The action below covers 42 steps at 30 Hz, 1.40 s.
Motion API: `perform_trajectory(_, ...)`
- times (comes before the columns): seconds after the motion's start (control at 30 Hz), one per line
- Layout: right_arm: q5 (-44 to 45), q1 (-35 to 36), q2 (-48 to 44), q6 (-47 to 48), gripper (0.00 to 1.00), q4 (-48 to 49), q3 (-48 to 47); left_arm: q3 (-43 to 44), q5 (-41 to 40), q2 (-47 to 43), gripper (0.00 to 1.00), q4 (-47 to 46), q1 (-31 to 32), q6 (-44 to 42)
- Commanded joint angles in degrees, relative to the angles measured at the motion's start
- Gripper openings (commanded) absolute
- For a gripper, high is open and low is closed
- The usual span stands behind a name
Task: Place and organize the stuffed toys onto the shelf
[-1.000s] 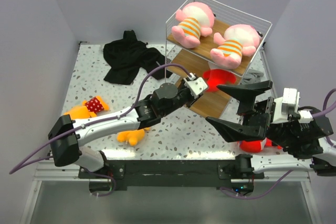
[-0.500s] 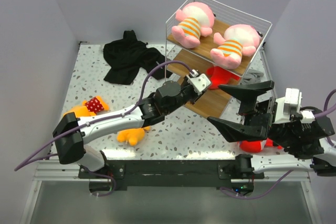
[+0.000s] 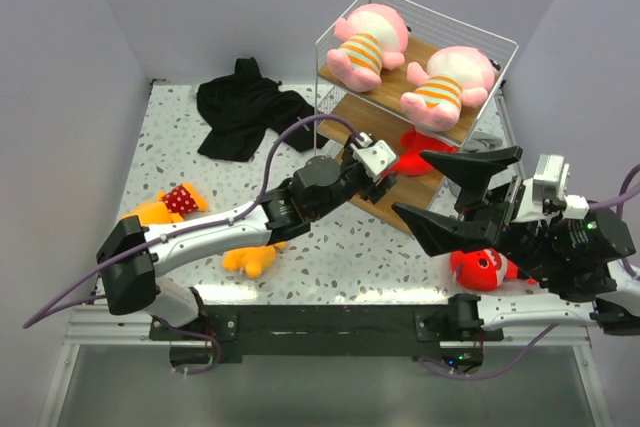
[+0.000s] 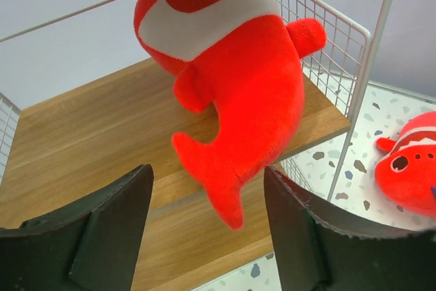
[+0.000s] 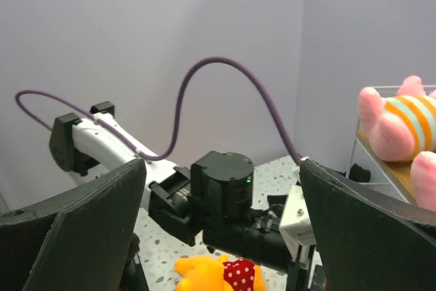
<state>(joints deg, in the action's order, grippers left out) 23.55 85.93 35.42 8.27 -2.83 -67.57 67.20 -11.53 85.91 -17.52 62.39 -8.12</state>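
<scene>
The shelf (image 3: 393,85) stands at the back right, with two pink toys (image 3: 365,44) (image 3: 447,82) on its top board. A red fish toy (image 3: 415,153) lies on a lower board. My left gripper (image 3: 390,169) is open right in front of it. In the left wrist view this fish (image 4: 231,66) rests on the wooden board (image 4: 82,134), its tail between my open left gripper (image 4: 208,172) fingers, untouched. My right gripper (image 3: 445,197) is open and empty, raised above the table. The second red fish (image 3: 480,267) lies under the right arm. Two orange toys (image 3: 165,207) (image 3: 250,259) lie at the left.
A black garment (image 3: 245,107) lies at the back of the table. A grey cloth (image 3: 487,143) lies right of the shelf. The right wrist view shows the left arm (image 5: 225,195), an orange toy (image 5: 225,274) and a pink toy (image 5: 398,124). Grey walls close in both sides.
My left gripper nudged toward the shelf, then eased back slightly. My right arm shifted back, uncovering more of the red fish on the table.
</scene>
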Motion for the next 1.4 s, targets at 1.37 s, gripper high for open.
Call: perform_trajectory(1.37, 39.12, -64.83, 47.38, 0.65, 0.97, -18.08, -62.96, -10.43, -15.63, -36.25, 1.00, 31.66, 0.36, 22.09)
